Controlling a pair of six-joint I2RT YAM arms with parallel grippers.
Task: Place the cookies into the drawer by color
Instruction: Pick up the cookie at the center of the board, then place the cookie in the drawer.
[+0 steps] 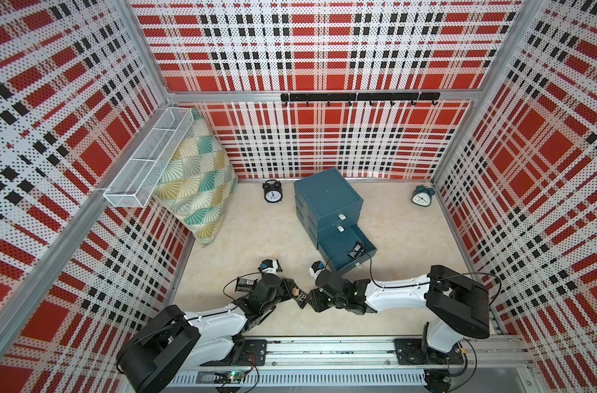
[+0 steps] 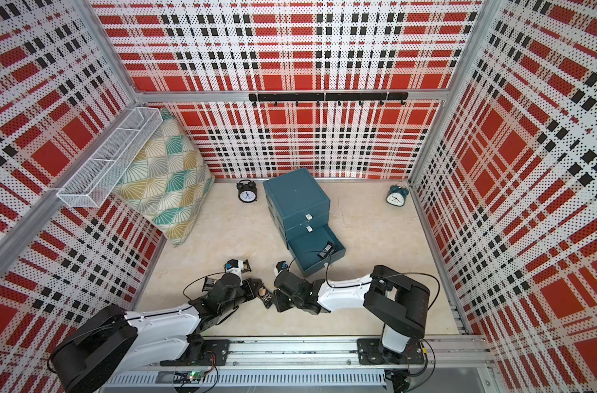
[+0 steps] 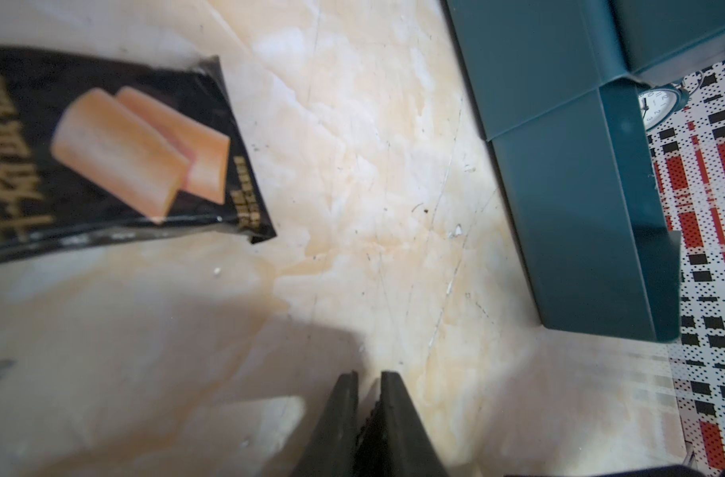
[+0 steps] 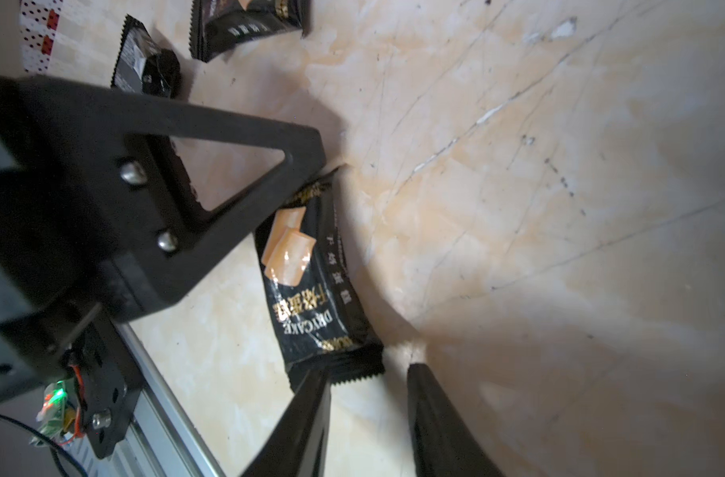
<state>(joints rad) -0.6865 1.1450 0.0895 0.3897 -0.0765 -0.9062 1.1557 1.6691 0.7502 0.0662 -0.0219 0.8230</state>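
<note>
1. The cabinet stands toward the back of the floor, with its bottom drawer pulled out forward.
2. Packets lie in that drawer, at its front right corner.
3. A clock stands just left of the cabinet, and a second clock stands well to its right.
4. A pillow leans further left of the cabinet, under a wire basket.
5. Floor packets lie in front of the cabinet, to its left.

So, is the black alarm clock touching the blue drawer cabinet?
Apart. Both top views show a strip of bare floor between the black alarm clock and the drawer cabinet.
</note>
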